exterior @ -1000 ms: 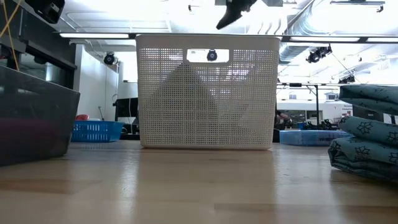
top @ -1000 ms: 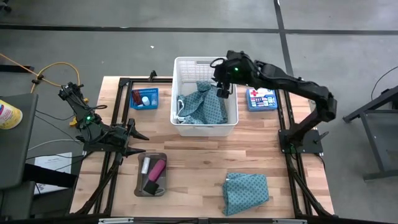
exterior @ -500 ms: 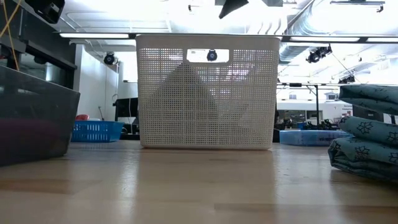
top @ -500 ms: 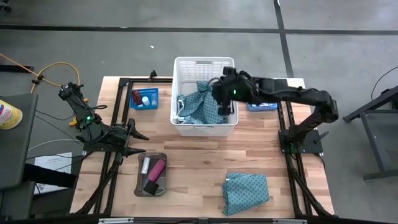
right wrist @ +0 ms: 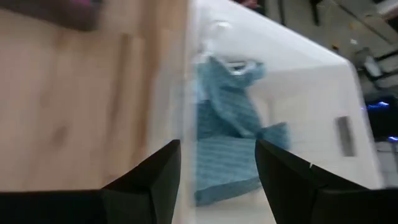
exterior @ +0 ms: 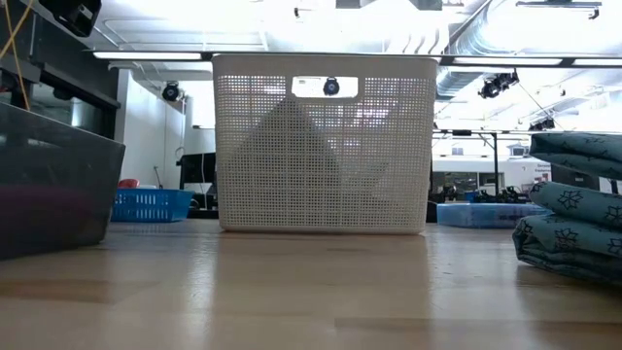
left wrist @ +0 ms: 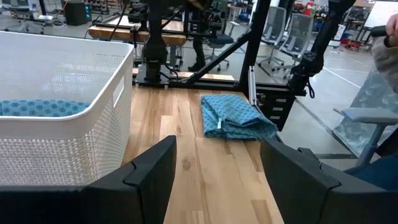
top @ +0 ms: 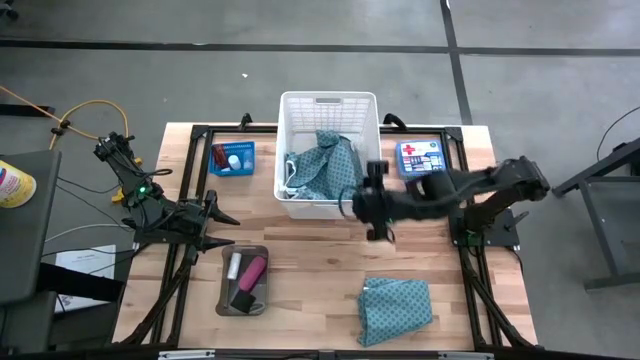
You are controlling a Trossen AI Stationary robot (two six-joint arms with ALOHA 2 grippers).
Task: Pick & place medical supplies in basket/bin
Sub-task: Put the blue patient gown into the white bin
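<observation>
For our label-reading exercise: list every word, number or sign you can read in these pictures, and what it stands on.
Red cross sign: on the flat blue box right of the white basket.
Its other print: too small to read.
Yellow container at the left edge: label too blurred to read.
No other legible text.

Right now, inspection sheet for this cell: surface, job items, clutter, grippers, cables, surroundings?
Surface: wooden table, bare at centre.
Job's things: one teal cloth in white basket; second teal cloth on table; pink cylinder, white tube, black block in grey tray; blue basket.
Clutter: blue red-cross box.
Grippers: right gripper beside white basket, fingers open, empty; left gripper waits, open.
Cables: yellow cable on floor.
Surroundings: chairs beyond table.
</observation>
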